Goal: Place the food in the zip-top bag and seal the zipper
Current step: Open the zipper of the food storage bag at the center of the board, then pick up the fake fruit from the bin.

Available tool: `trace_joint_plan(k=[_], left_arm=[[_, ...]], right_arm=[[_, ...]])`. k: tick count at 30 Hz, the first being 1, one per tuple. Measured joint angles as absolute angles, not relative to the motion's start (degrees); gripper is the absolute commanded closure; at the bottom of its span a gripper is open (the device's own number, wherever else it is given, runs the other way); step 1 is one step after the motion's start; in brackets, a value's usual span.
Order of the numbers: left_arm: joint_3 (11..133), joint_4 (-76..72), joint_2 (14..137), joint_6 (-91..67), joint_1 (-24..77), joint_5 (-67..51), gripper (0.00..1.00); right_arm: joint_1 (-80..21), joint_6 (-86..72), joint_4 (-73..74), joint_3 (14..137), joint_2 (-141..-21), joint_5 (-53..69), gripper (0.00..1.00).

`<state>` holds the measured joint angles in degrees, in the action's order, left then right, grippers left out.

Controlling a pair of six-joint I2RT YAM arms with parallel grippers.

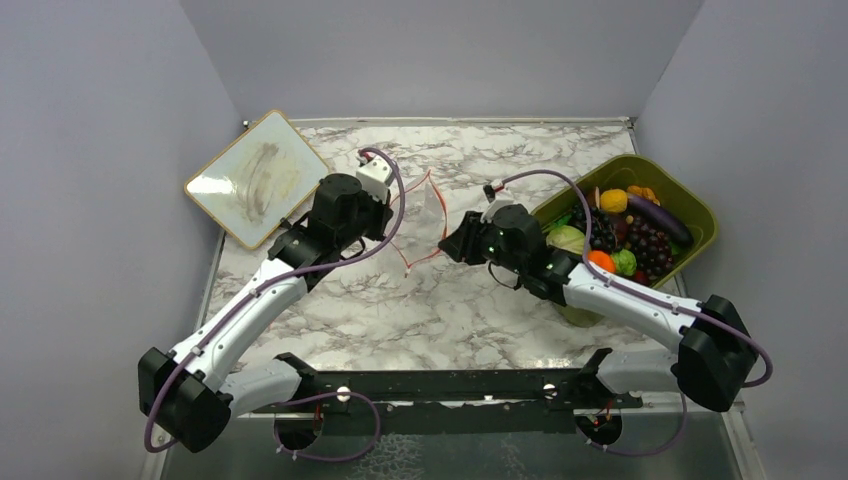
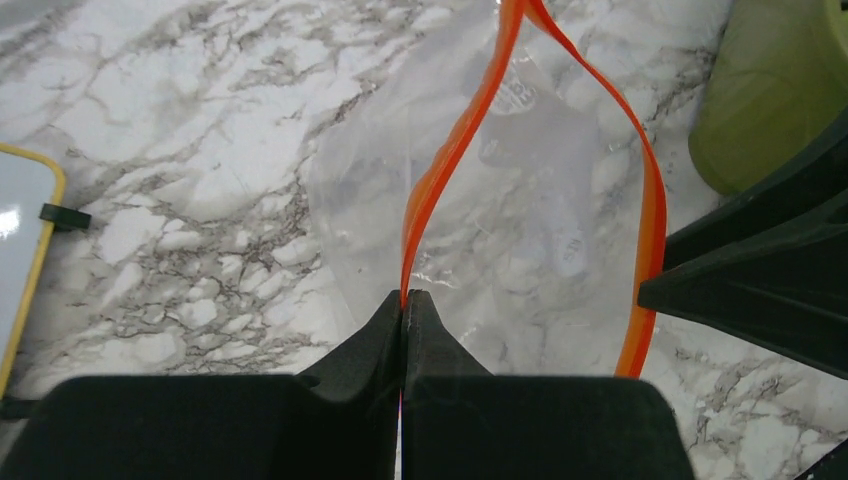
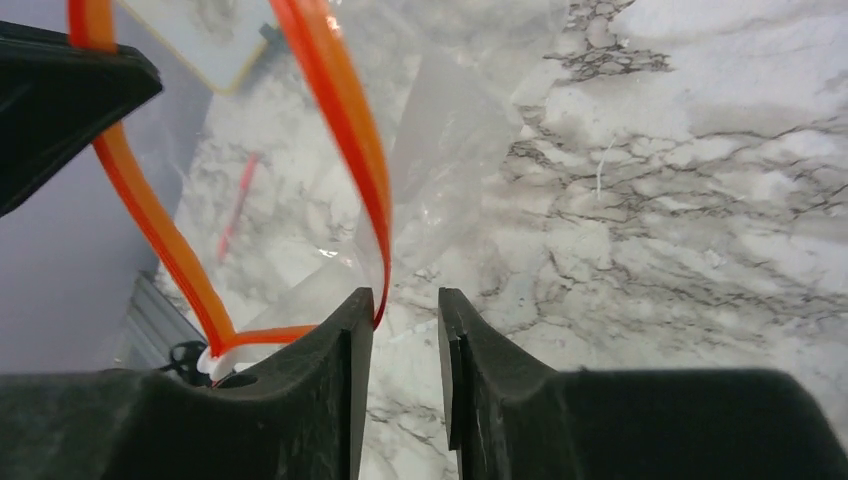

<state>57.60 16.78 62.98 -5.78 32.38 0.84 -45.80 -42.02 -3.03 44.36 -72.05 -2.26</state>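
My left jaws are pressed shut on the zipper (image 2: 425,195), pinching one lip of the strip right at their tips. The bag (image 2: 545,190) gapes open just ahead of them, its clear body spread beyond over the surface (image 2: 180,150). My right jaws stand slightly apart, gripping nothing, and the zipper's other lip touches the inner face of one of them. The food (image 1: 612,236) lies heaped in the green bin (image 1: 690,205), behind my right jaws and well apart from the bag.
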Motion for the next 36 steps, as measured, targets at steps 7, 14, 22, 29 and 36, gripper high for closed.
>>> trace_joint_plan(k=[7, 14, 22, 29, 36], left_arm=[[54.78, 16.29, 63.33, -6.98, 32.36, -2.48, 1.0], [53.17, 14.44, 63.22, -6.98, 32.36, -5.34, 1.0], [49.95, 12.01, 60.34, -6.04, 32.36, -5.72, 1.0], [47.4, 10.59, 58.19, -5.23, 32.36, -5.69, 1.0], [47.07, 9.47, 58.02, -5.15, 32.36, -5.72, 1.0]], right_arm=[[-45.8, -36.84, 4.27, 50.5, -71.57, -0.67, 0.42], [-45.8, -37.91, 12.38, 50.54, -66.0, -2.61, 0.41], [-45.8, -45.17, 29.19, 59.22, -63.57, -18.28, 0.46], [-45.8, -48.9, 39.53, 63.46, -63.99, -31.24, 0.49], [-43.97, -53.39, 52.42, 69.69, -66.94, -38.85, 0.4]])
